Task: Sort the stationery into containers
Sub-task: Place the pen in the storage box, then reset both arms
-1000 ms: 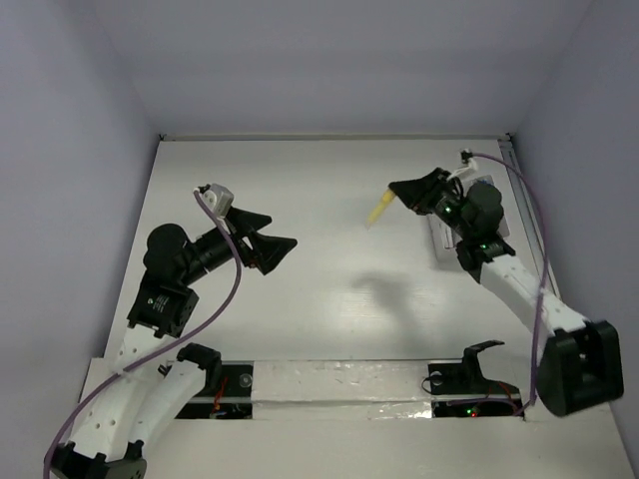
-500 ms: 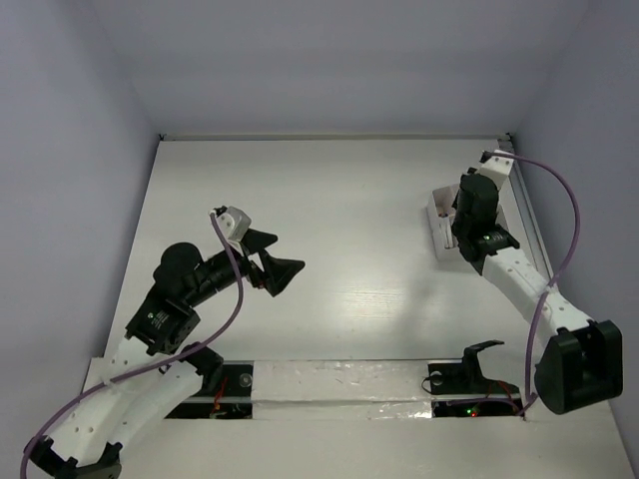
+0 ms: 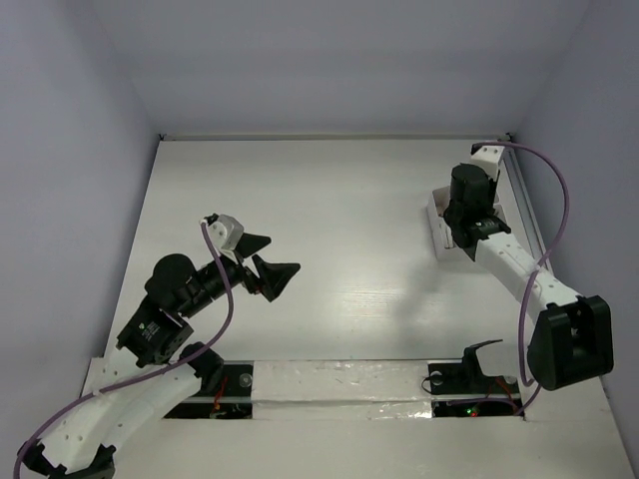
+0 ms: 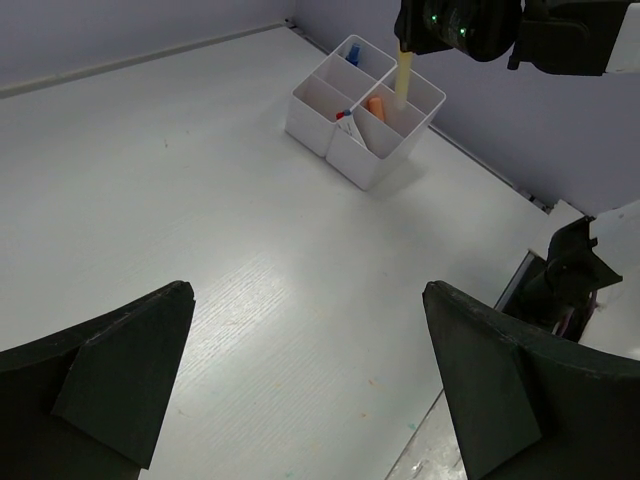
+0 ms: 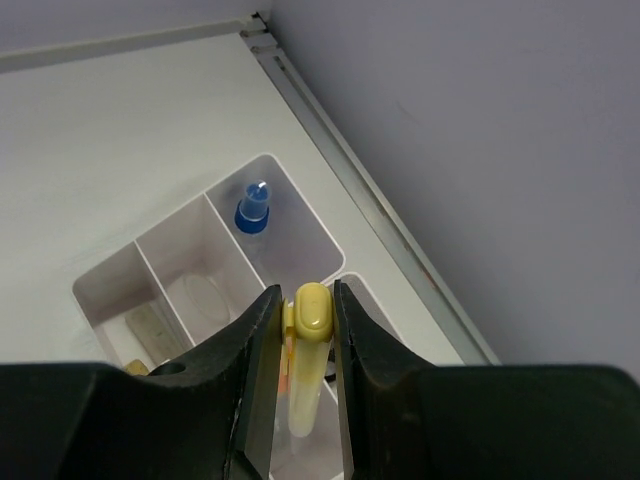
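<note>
My right gripper is shut on a cream-yellow stick, which it holds upright by the capped top. The stick's lower end hangs in a near-right compartment of the white organizer box. A blue-tipped pen stands in the far compartment, and something orange sits beside the stick. In the top view the right arm covers the stick and most of the box. My left gripper hovers open over bare table at the left, holding nothing.
The organizer sits close to the right wall, next to a metal rail along the table's edge. A pale oval item lies in a middle compartment. A taped strip runs along the near edge between the arm bases.
The right arm has swung the stick from over mid-table to above the box and turned it downward. The left arm has drawn back a little toward its base, still open.
</note>
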`<state>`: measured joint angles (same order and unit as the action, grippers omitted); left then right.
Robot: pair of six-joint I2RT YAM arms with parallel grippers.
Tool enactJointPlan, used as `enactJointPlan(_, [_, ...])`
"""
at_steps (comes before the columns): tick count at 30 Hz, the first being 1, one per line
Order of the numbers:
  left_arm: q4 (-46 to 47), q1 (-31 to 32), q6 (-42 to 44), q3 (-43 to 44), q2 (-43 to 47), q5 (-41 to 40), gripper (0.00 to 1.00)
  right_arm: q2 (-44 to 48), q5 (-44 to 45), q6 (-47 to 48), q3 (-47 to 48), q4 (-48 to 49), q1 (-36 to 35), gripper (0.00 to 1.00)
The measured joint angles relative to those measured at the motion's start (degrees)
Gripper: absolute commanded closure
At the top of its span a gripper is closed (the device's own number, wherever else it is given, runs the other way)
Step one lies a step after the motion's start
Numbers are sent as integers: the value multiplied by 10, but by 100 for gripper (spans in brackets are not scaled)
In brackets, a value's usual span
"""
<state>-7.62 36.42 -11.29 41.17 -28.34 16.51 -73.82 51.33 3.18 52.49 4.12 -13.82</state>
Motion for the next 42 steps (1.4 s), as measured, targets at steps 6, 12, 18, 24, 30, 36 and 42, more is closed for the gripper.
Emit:
enactJointPlan(6, [0,7,2,0,3,-9,1,-9,3,-30,-24,-18,0,92])
enactJointPlan(12, [-1,7,3,0,3,-22,1,-5,-7,-73,-32,-57,0,21])
enactJointPlan(18, [-1,5,3,0,2,-31,1,32,-47,-118,-26,-122,0,6])
enactJointPlan(24, [0,-2,3,0,-8,-51,1,156,-171,-158,9,-172,0,0])
enactJointPlan(30, [1,-21,-2,9,-24,-63,1,298,-350,-191,68,-192,0,0])
enactJointPlan(36, [8,-25,-15,68,-22,-90,1,453,-446,-213,78,-192,0,0])
enactJointPlan(42, [41,-25,-25,114,14,-142,1,537,-476,-223,87,-190,0,0])
